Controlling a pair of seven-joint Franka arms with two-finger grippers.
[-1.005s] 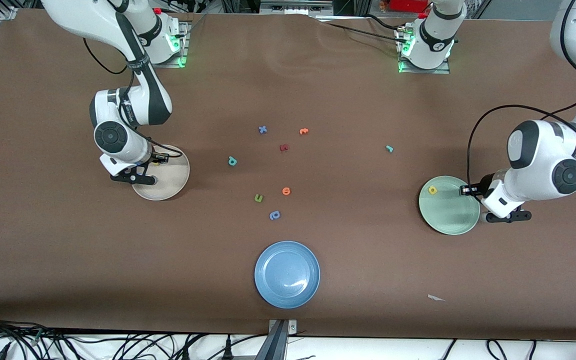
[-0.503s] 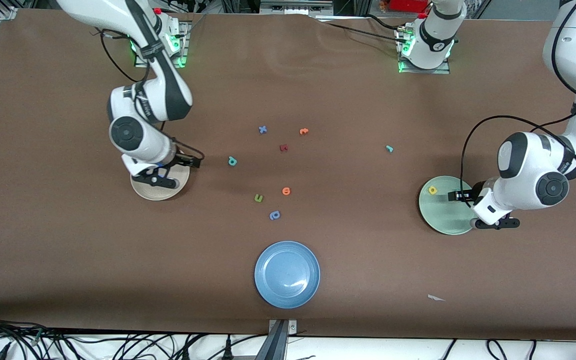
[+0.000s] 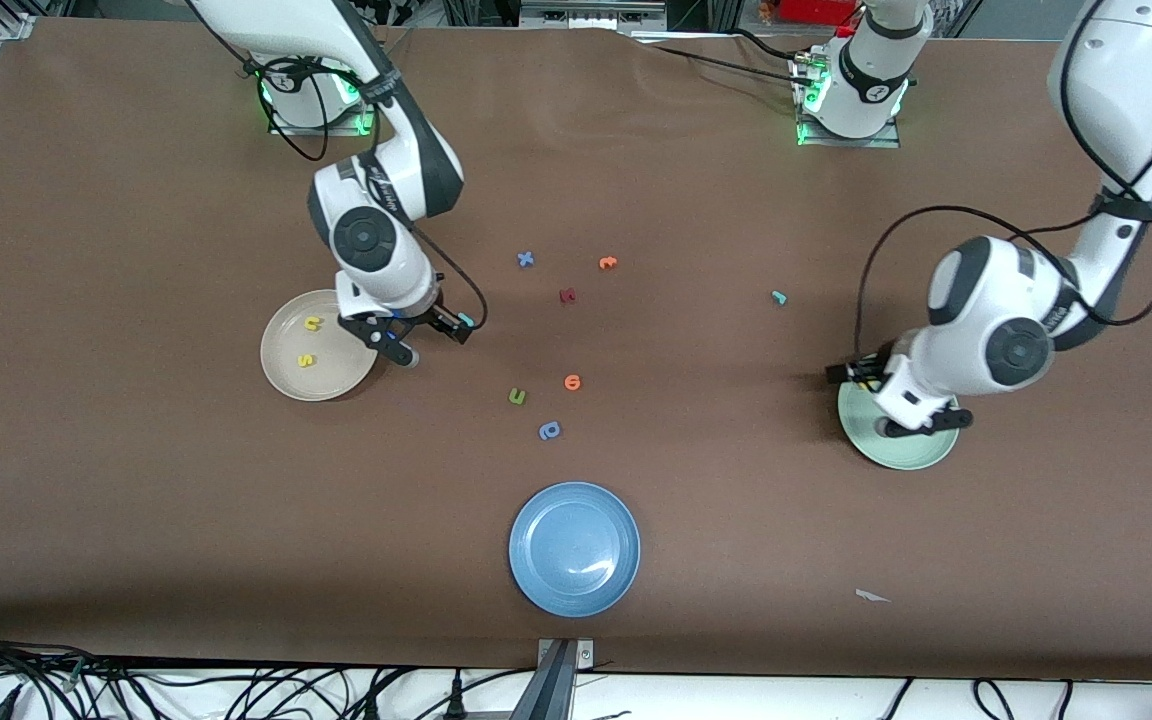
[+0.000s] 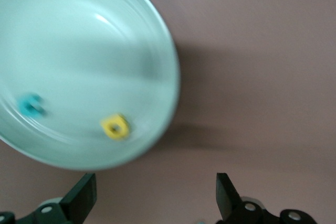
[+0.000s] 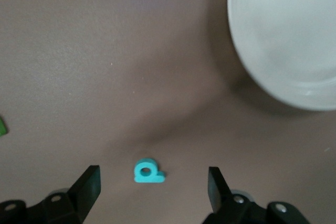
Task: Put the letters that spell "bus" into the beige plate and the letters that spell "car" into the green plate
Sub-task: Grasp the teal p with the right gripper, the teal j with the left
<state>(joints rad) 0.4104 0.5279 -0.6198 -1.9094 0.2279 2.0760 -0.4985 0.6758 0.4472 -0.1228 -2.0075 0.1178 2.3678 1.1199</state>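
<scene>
With u [image 3: 313, 323] and s [image 3: 306, 360] in the beige plate [image 3: 281, 375], the right gripper [image 5: 149, 192] hangs spread and empty over the b [image 5: 148, 172], which it could nudge aside, while the left gripper [image 4: 155, 200], equally empty, hovers by the green plate [image 4: 157, 51].

High front view; two close downward wrist views

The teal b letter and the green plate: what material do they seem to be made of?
The teal b letter looks like soft foam: a matte surface, a flat cut shape, a visible thick edge. The green plate looks like glazed ceramic, or perhaps melamine: it is smooth and glossy, with a bright highlight on its inner wall. The look alone cannot settle which.
</scene>
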